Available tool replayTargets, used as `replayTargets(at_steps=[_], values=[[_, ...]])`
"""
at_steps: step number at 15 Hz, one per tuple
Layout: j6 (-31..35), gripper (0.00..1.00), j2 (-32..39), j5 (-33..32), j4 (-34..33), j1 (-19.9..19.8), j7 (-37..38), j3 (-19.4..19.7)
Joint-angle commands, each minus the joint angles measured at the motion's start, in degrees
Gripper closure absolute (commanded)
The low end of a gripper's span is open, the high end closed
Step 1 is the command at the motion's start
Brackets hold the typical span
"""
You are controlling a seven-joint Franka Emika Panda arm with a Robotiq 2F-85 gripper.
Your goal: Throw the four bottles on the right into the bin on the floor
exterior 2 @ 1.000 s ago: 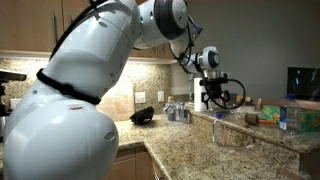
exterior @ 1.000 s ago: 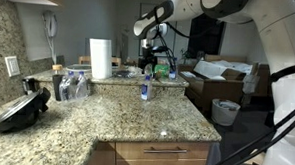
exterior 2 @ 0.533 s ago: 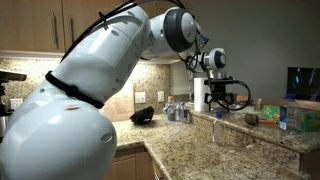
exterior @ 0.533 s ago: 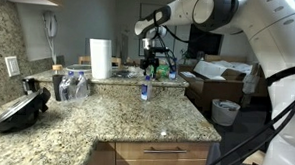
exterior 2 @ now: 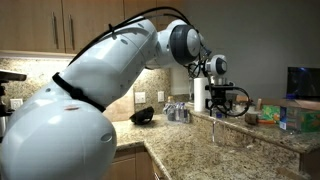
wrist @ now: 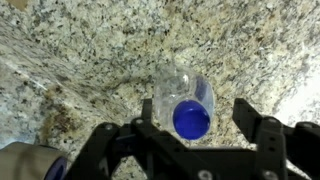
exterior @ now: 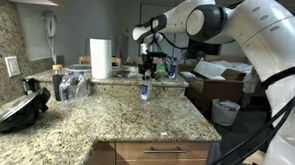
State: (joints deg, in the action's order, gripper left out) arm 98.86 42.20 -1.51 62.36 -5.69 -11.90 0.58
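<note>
In the wrist view a small clear bottle with a blue cap stands upright on the speckled granite counter, seen from above. My gripper is down around it. The jaws are open, with a clear gap between the bottle and the right finger. In an exterior view my gripper hangs over the bottle, in front of the raised counter ledge. The bottle at my gripper stands on the lower counter. The bin sits on the floor at the right.
A white paper-towel roll stands on the ledge left of the gripper, with a greenish container to its right. Clear bottles and a black appliance sit on the lower counter. Another blue cap shows at the wrist view's bottom left.
The arm has lowered and the gripper has settled around the blue-capped bottle. Its jaws have narrowed a little.
</note>
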Motion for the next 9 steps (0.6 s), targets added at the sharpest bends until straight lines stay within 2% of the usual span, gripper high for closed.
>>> replayTargets(at_steps=[1,7,8,9], values=[[-1.29,0.47,-0.22,0.43,-1.18,-0.41,-1.29,-0.44],[-1.97,0.85,-0.87,-0.34,-0.82,-0.30,-1.22,0.04],[-2.36,0.90,-0.74,-0.28,-0.94,-0.35,-1.30,0.04],[-2.56,0.87,-0.65,-0.35,-0.95,-0.30,-1.31,0.09]])
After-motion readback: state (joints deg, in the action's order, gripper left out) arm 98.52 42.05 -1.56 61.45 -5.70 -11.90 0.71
